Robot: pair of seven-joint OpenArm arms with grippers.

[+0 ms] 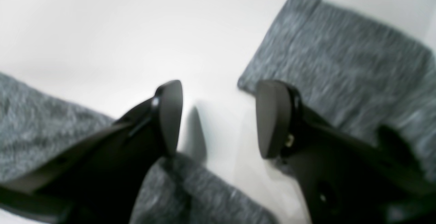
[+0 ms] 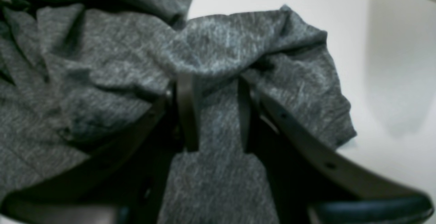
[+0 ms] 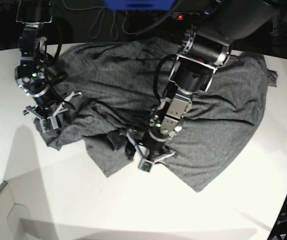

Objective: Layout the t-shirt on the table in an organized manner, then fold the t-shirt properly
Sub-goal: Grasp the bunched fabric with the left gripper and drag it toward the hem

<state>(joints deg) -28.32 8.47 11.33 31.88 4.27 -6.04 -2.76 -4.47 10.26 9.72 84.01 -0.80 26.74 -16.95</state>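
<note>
I am in the layout step: the heather dark-grey knit t-shirt (image 3: 183, 100) lies rumpled across the smooth white table (image 3: 58, 200). At nine o'clock, my right gripper (image 3: 51, 112) hovers above the shirt with nothing between its part-closed jaws. At six o'clock of the shirt, my left gripper (image 3: 144, 152) hangs half open, empty over bare table beside a hem. Next, I judge, it must grip that edge and spread the shirt.

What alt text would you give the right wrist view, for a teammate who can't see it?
Close, blurry view of the right gripper part open above a bunched fold of the heather dark-grey t-shirt, nothing held between its black fingers. Rumpled fabric fills the left and centre; bare white table shows on the right.
</note>
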